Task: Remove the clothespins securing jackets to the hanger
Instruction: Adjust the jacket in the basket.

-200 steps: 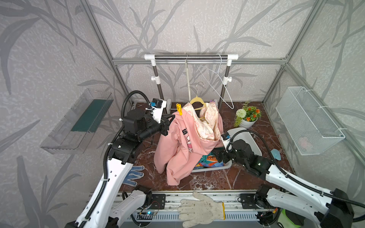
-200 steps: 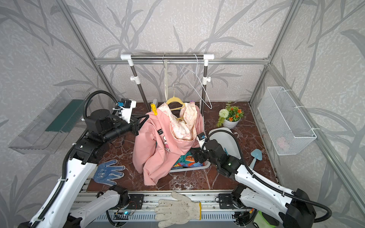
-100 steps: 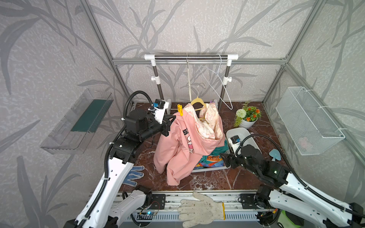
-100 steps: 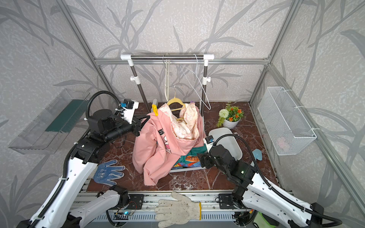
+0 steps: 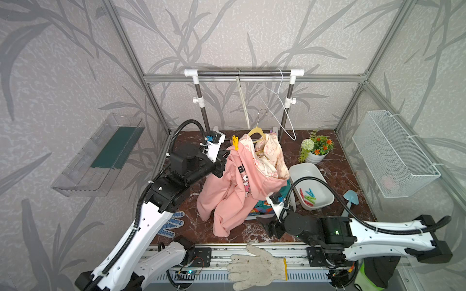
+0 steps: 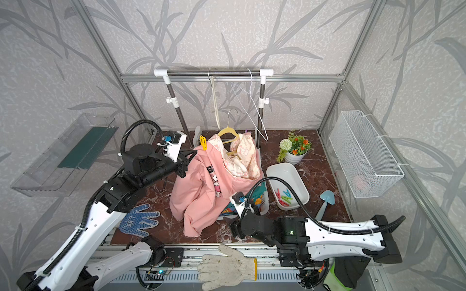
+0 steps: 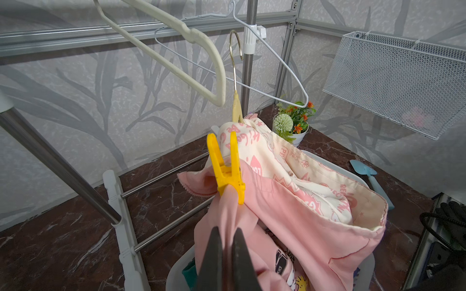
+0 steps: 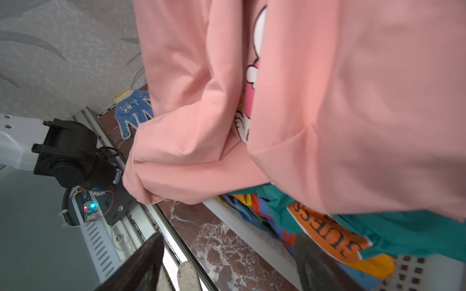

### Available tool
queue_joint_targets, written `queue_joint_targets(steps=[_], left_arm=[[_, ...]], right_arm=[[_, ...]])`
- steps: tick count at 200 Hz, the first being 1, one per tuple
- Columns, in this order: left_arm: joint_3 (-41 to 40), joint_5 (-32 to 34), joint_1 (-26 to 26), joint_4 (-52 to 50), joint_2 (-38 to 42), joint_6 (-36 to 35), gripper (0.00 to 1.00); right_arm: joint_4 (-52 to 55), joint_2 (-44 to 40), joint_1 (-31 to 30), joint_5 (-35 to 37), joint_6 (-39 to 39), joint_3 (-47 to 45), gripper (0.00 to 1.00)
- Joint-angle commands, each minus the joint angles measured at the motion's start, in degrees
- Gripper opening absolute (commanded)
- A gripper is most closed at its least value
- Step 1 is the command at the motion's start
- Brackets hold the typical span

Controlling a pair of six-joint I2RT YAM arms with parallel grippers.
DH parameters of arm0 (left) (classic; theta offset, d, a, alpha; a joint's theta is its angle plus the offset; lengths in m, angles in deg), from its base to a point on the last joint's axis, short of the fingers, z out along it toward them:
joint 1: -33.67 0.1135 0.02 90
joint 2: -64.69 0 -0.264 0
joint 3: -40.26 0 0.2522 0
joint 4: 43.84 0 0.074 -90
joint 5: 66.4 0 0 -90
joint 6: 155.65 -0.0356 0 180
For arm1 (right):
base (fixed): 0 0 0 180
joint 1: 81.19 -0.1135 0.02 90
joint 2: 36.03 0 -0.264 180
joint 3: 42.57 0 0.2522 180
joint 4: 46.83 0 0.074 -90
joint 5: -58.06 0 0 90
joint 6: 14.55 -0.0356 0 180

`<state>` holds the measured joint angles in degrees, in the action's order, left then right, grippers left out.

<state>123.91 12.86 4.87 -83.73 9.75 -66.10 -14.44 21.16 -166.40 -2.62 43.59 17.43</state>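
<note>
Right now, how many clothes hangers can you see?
3: a cream hanger and a white wire hanger on the rail, a yellow hanger inside the pink jacket. More may be hidden.

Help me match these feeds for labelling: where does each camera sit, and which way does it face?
Top views: high at the front, looking down on both arms, rack and pink jacket.
Left wrist: on the left arm, facing the yellow clothespin; left gripper shut on jacket.
Right wrist: low, facing the jacket's hem; right gripper open.
Shared: the jacket.

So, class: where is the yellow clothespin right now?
In both top views the yellow clothespin is clipped upright on the pink jacket's shoulder, beside the left pincer.
</note>
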Motion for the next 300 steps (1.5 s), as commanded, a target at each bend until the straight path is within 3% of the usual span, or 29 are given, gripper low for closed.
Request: queue_joint_targets(steps=[1,22,54,132,147,166,174,199,215,269,300], left_arm=[[-0.4,5.2,-0.5,2.0,0.4,-0.5,0.0],[-0.6,5.8,-1.6,2.8,0.3,0.3,0.0],[-1.0,6.7,-3.7,3.2,0.6,0.8,0.0],[0.3,9.8,-8.8,3.4,0.1,1.3,0.0],[0.3,9.6,-9.5,4.0,0.2,1.7,0.0],[0.4,9.2,-9.9,4.7,0.4,2.3,0.0],[0.5,8.9,-10.0,4.8,0.6,2.5,0.0],[0.7,7.8,-10.0,4.7,1.7,2.6,0.0],[0.8,6.9,-10.1,4.7,2.8,2.8,0.0],[-4.1,3.2,-10.3,7.3,6.7,6.8,0.0],[-10.0,2.8,-10.6,9.6,10.3,8.6,0.0]], right_arm=[[-8.4,5.2,-1.1,-2.8,-3.8,3.5,0.84],[-11.3,12.0,-1.1,-6.0,-4.3,5.6,0.89],[-10.3,19.2,-1.0,-3.1,-7.3,9.7,1.0],[-12.6,30.1,8.9,-13.7,-12.4,12.5,1.0],[-10.9,32.5,10.4,-14.9,-12.4,13.9,0.87],[-10.7,34.7,12.5,-15.6,-15.1,13.4,0.44],[-11.2,35.0,13.3,-16.0,-15.6,13.0,0.31],[-10.5,33.3,14.4,-13.4,-15.1,12.5,0.07],[-8.0,31.5,14.8,-9.7,-13.4,13.1,0.0],[-3.7,35.3,18.3,-0.8,-11.5,13.1,0.02],[-7.5,40.3,18.6,-3.1,-11.4,13.1,0.07]])
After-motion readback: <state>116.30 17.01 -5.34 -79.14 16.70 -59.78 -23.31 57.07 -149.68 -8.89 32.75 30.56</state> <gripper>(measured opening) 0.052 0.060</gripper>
